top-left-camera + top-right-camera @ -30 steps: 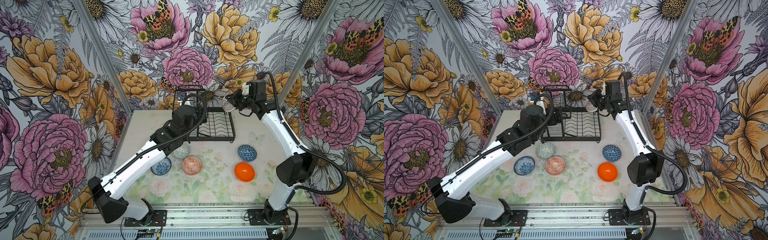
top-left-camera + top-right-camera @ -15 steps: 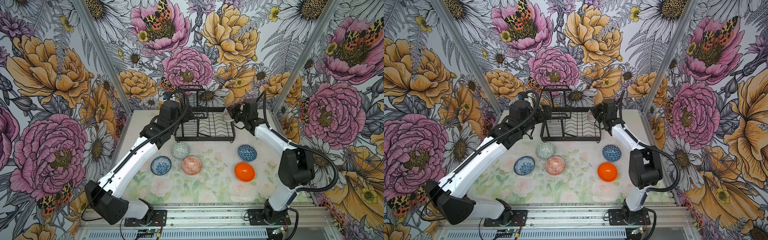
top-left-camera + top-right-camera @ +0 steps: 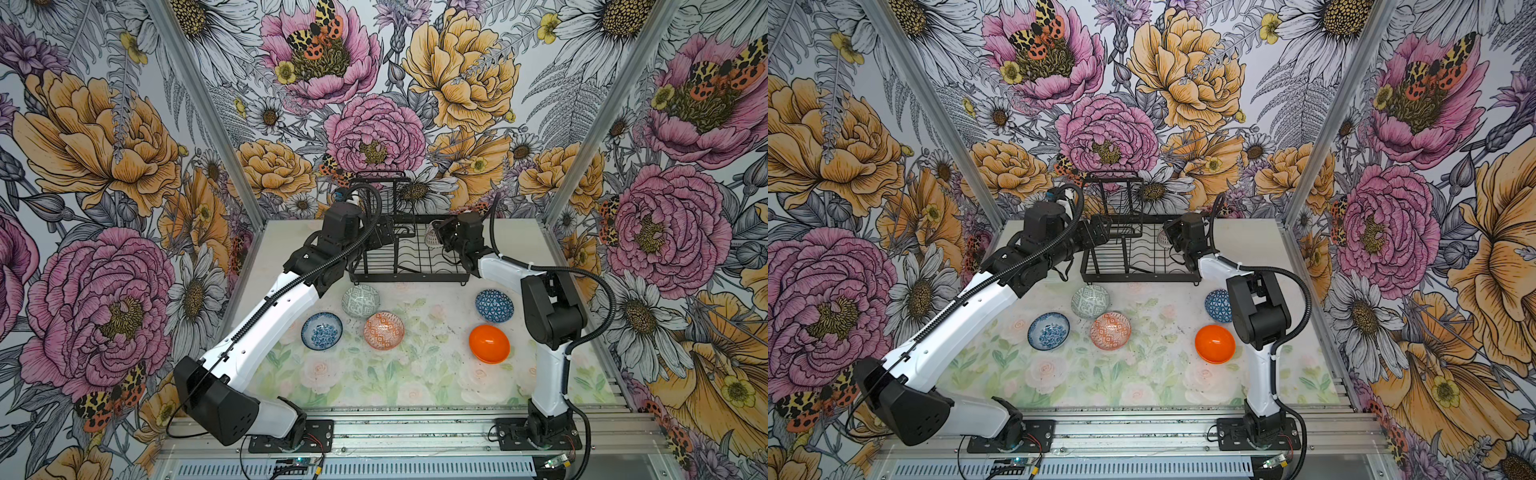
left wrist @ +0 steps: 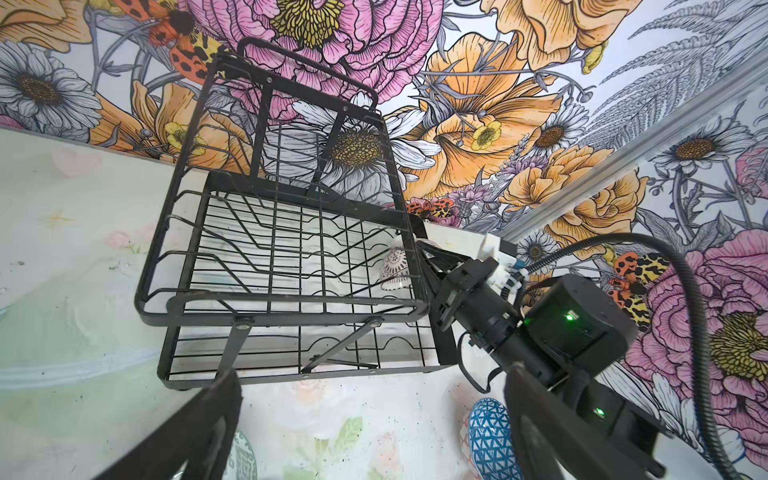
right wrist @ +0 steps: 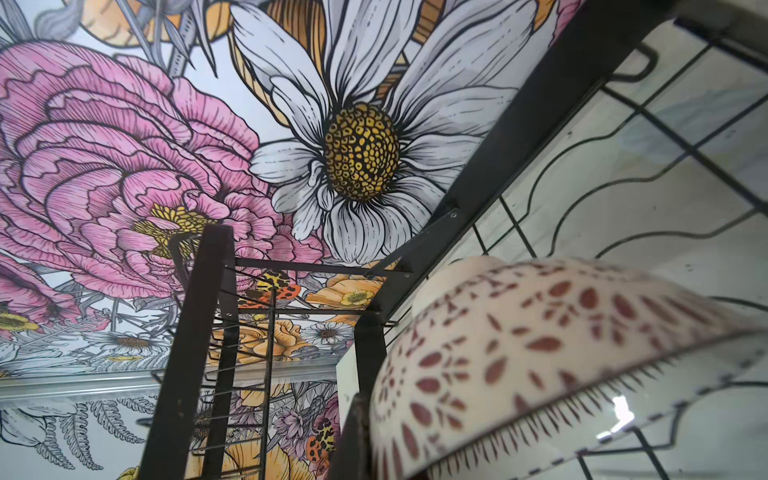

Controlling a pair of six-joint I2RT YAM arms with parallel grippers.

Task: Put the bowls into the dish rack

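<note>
Pinching the red-and-white bowl (image 4: pixel 392 272) by its rim, the right tool (image 3: pixel 440 236) is shut tight and has it tipped on edge just inside the dish rack's (image 3: pixel 407 276) right end, while the left tool (image 3: pixel 383 236) gapes wide open and empty by the rack's other end. My worry: let go off-slot and it rolls over the rail onto the tabletop (image 3: pixel 415 374), where five bowls (image 3: pixel 384 330) wait.

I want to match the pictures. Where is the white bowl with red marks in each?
Top view: white red-patterned bowl in the right claw, at the dish rack's right end.
Top view: bowl, same place.
Left wrist: bowl behind the rack's wires.
Right wrist: bowl close up, beside the rack's frame.
Shared landmark: the dish rack.
</note>
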